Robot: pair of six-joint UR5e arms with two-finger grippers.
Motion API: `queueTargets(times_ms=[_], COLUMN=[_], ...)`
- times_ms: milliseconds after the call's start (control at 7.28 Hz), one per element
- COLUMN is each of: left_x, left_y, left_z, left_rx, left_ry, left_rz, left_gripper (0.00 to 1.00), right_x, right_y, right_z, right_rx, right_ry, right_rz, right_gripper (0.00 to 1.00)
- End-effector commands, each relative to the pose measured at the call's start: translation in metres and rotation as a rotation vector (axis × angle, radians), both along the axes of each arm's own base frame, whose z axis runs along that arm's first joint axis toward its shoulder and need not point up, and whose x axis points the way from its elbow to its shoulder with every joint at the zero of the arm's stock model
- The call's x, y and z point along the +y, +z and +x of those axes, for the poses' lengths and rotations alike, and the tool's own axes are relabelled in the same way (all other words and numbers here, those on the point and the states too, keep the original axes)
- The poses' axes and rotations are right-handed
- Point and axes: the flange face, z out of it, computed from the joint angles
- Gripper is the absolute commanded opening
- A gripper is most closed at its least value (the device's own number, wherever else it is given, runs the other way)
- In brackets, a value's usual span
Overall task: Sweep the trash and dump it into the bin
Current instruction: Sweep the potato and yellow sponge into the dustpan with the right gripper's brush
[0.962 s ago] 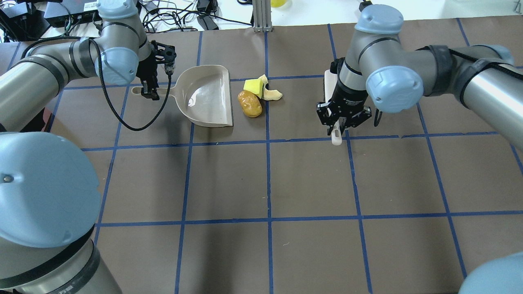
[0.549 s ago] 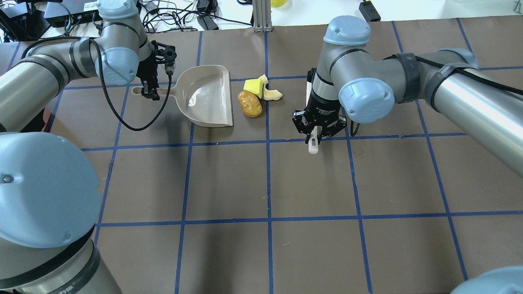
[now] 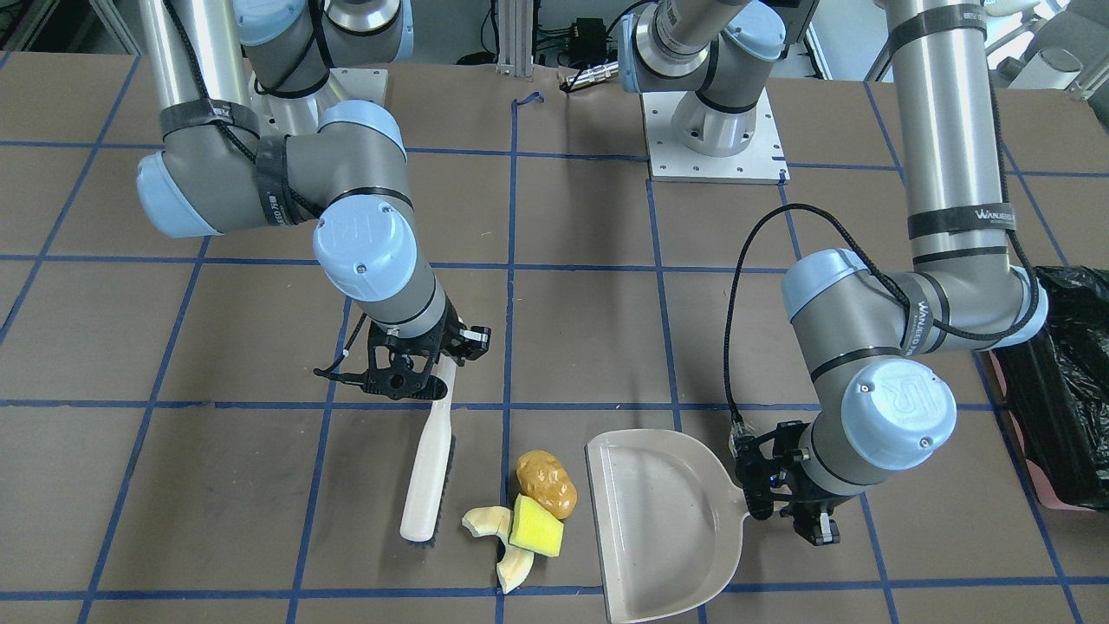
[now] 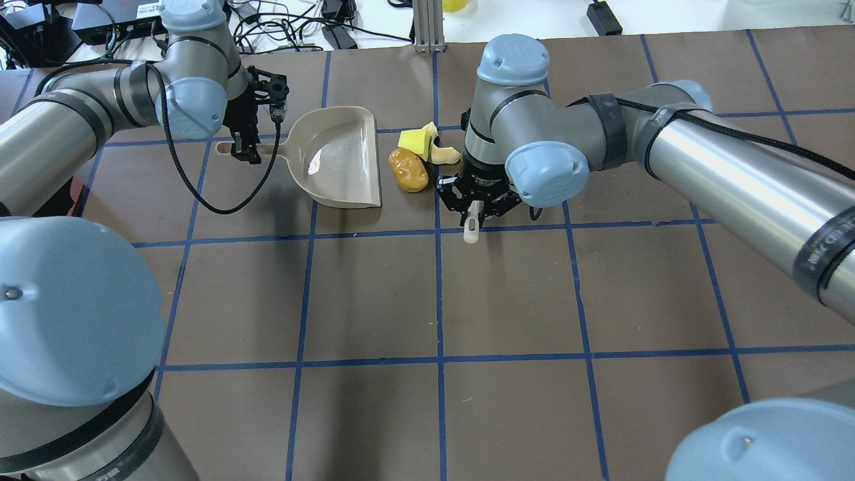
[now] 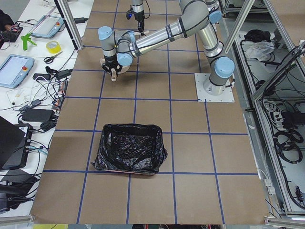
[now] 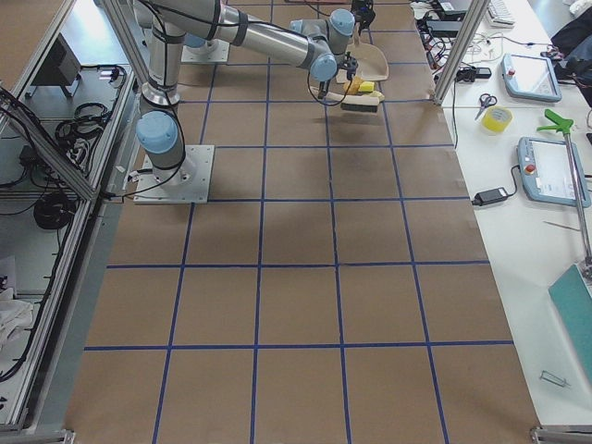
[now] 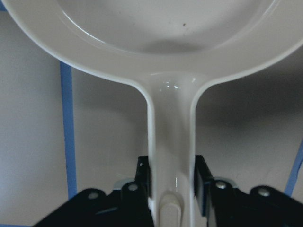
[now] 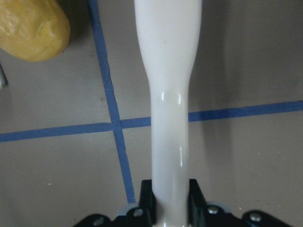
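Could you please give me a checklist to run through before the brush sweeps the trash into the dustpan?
1. The right pincer is shut on the brush handle: ok.
2. The left pincer is shut on the dustpan handle: ok.
3. The dustpan's open lip faces the amber lump, which lies close to it: ok.
4. The brush head is on the far side of the yellow-green wedge and cream rind slices from the dustpan: ok.
5. Bristles touching the table: cannot tell.
6. The bin is open, on the robot's left: ok.
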Motion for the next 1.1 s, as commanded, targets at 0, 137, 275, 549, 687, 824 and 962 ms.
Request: queueTargets(times_ms=[0,137,275,549,687,824,962], left_x=[0.000,-0.001,-0.001,-0.001,0.000,0.000,-0.001], left_y=[0.000,0.001,0.003,0.003,0.004,0.004,0.004], left_z=[0.000,0.000,0.000,0.000,0.000,0.000,0.000], left_rx=[0.000,0.000,0.000,0.000,0.000,0.000,-0.001], left_ry=[0.000,0.003,0.003,0.003,0.004,0.004,0.006], left_rz=[0.000,-0.002,-0.005,-0.005,-0.005,-0.005,-0.007], left_gripper=[0.01,0.01,0.01,0.01,0.01,0.01,0.01], right_x=[0.000,0.000,-0.001,-0.006,-0.008,-0.012,-0.013], right_y=[-0.012,-0.013,-0.020,-0.015,-0.023,-0.017,-0.006], right_z=[0.020,0.027,0.038,0.089,0.121,0.145,0.162], right_rx=[0.006,-0.004,-0.043,-0.066,-0.064,-0.089,-0.139], right_ry=[-0.009,-0.031,-0.067,-0.134,-0.157,-0.192,-0.207], right_rz=[0.016,0.005,0.007,-0.007,-0.002,-0.003,0.006], right_gripper=[0.00,0.00,0.00,0.00,0.00,0.00,0.00])
